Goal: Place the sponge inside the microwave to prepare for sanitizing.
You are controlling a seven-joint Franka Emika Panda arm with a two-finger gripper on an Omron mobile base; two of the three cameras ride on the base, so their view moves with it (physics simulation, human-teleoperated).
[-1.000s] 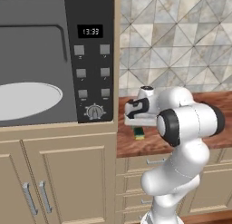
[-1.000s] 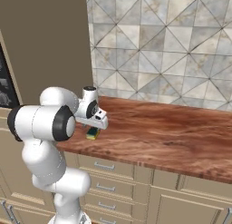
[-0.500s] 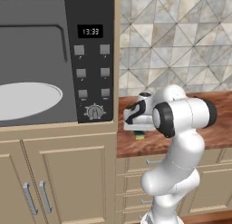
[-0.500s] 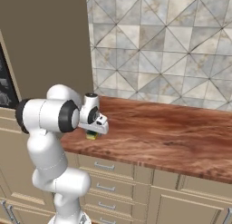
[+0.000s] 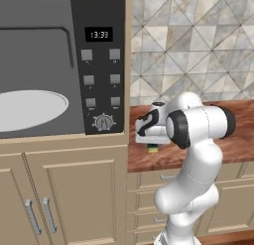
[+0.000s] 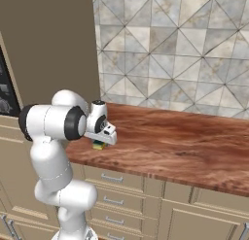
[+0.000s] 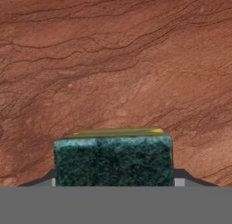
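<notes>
Hand view: sponge green face up between gripper fingers, grip unconfirmed; left base view adds open microwave beside bench.

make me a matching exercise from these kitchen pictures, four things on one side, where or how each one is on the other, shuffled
1 sponge
2 microwave
3 turntable
4 gripper

a door open, clock display lit
b low over the wooden counter, straddling the sponge
c on the counter, green layer up
d white, inside the grey cavity

Pairs: 1-c, 2-a, 3-d, 4-b
</notes>
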